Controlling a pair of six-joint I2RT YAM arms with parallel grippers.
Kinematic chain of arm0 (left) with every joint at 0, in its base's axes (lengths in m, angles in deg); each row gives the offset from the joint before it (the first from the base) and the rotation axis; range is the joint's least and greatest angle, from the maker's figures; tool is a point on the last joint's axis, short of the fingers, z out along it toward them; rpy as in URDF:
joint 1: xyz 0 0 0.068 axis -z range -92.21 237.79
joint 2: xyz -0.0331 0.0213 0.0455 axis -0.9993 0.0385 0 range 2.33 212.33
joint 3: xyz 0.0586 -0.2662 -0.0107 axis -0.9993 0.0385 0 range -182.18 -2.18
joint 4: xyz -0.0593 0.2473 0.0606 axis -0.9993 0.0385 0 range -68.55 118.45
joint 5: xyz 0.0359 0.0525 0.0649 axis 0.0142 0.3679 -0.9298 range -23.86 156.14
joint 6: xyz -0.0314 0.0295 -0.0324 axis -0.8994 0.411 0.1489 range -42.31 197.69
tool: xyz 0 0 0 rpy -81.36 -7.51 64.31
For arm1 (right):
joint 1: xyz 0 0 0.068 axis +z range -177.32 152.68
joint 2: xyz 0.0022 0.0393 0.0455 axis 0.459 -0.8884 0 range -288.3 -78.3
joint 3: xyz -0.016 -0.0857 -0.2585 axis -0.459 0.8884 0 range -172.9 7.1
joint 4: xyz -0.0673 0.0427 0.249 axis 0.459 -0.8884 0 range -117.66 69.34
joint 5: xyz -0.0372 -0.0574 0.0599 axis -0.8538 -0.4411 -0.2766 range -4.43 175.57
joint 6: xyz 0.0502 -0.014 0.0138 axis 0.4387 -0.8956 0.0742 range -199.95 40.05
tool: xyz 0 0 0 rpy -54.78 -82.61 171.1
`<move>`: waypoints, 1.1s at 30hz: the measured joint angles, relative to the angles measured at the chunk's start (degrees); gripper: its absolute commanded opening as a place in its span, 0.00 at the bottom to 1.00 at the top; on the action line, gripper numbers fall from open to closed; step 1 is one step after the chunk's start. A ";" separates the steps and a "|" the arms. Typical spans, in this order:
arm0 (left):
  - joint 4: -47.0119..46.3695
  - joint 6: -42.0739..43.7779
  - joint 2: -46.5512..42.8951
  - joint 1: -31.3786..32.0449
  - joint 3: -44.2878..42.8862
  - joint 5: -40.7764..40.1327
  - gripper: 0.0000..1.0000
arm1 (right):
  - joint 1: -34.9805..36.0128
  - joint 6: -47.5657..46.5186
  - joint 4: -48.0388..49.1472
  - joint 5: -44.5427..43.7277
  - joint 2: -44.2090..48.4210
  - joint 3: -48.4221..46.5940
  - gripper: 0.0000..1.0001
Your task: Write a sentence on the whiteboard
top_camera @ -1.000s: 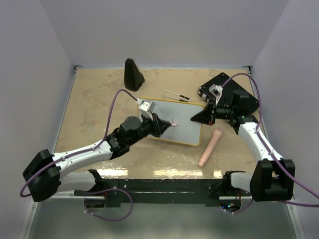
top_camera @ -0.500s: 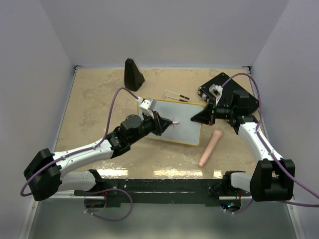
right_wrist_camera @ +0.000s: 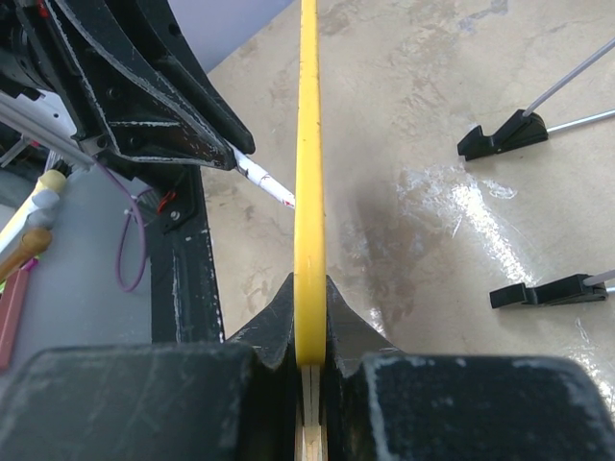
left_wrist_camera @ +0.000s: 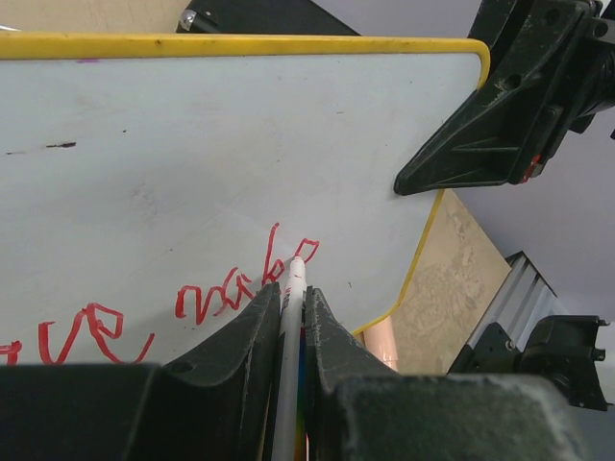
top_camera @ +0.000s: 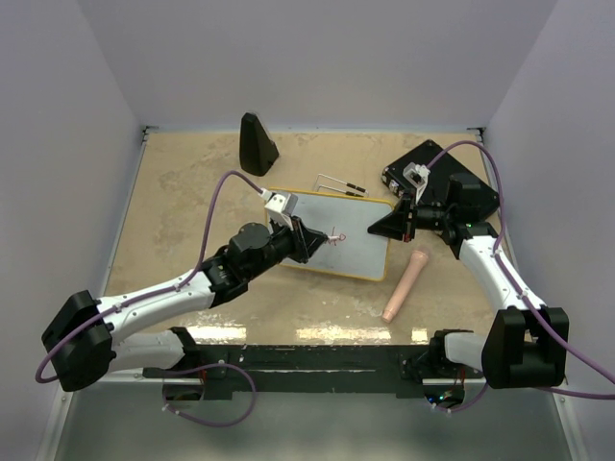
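The whiteboard [top_camera: 361, 247] is held up above mid-table, its white face [left_wrist_camera: 240, 125] edged by a yellow rim [right_wrist_camera: 309, 144]. My left gripper [top_camera: 309, 240] is shut on a thin white marker [left_wrist_camera: 292, 298]. The marker's red tip touches the board at the end of the sentence [left_wrist_camera: 216, 296], red cursive words running left out of the left wrist view. My right gripper [top_camera: 390, 226] is shut on the board's right edge. In the right wrist view its jaws [right_wrist_camera: 309, 286] pinch the rim, and the marker tip [right_wrist_camera: 264, 181] shows beyond.
A peach cylinder [top_camera: 405, 285] lies right of the board. A black wedge [top_camera: 256, 144] stands at the back, a black box [top_camera: 459, 190] at the back right. Two thin rods with black feet [top_camera: 342, 184] lie just behind the board.
The left gripper has moved the marker tip a little farther along the board, adding to the last red word. The right arm and the board have not moved.
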 measured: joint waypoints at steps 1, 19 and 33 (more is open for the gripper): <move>0.09 0.00 0.00 0.00 0.00 0.17 0.00 | 0.00 0.00 0.00 0.02 0.00 0.00 0.00; 1.57 0.00 2.47 0.00 0.15 3.67 0.00 | 0.00 -0.42 0.02 -0.44 0.00 0.00 0.00; -5.51 -1.79 -1.53 -2.78 3.45 10.08 0.00 | 0.02 -0.42 -0.02 0.13 0.00 0.00 0.00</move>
